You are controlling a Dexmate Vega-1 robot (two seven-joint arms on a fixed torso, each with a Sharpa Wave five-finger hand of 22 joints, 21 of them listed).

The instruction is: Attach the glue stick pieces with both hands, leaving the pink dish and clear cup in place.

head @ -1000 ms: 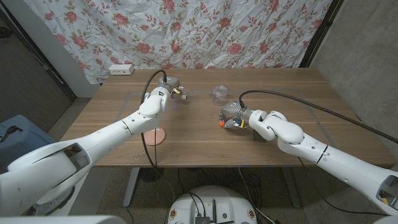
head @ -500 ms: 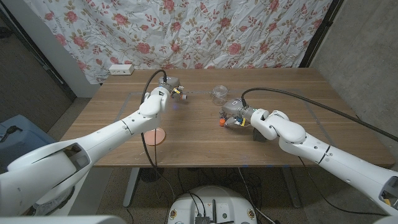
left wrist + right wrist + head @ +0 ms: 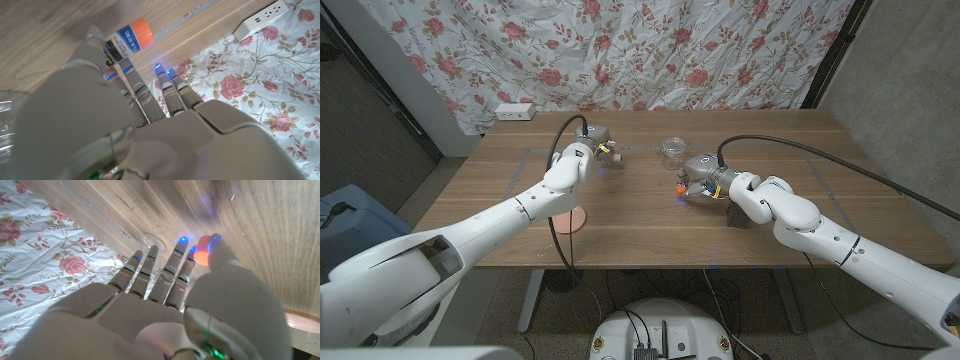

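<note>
Now the left hand (image 3: 595,143) pinches the glue stick (image 3: 127,39) (white, orange end). The right hand (image 3: 703,180) pinches the orange cap (image 3: 202,255) near the clear cup (image 3: 671,150).

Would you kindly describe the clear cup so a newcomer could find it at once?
Start at the wooden table and look along its far side, between the two hands. The clear cup stands there on the wood, just beyond the right hand. Unlike the flat pink dish at the near edge, it is transparent and upright.
</note>
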